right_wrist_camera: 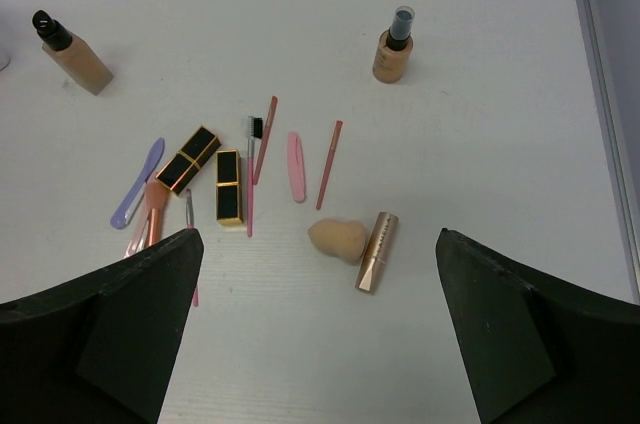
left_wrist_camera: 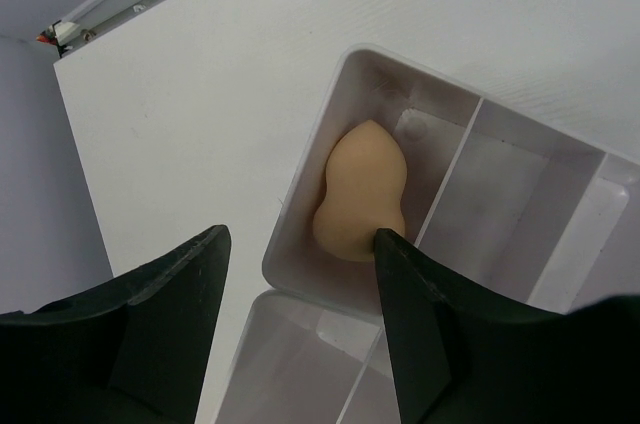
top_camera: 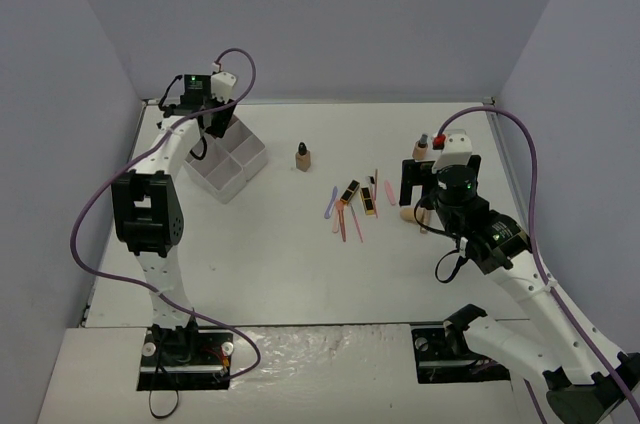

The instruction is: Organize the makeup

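Over the white box (top_camera: 235, 172) at upper left of the overhead view, the left gripper (left_wrist_camera: 300, 254) gapes above a beige sponge (left_wrist_camera: 360, 194) in its corner compartment, while the right gripper (right_wrist_camera: 317, 240) gapes above the scattered makeup (right_wrist_camera: 228, 186).

No text, label or number is legible on anything here.

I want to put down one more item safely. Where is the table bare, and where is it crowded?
Bare: the wide near strip of table, in front of everything, and the patch between box and left bottle. Crowded: the sticks and lipsticks in the middle, up to the sponge.
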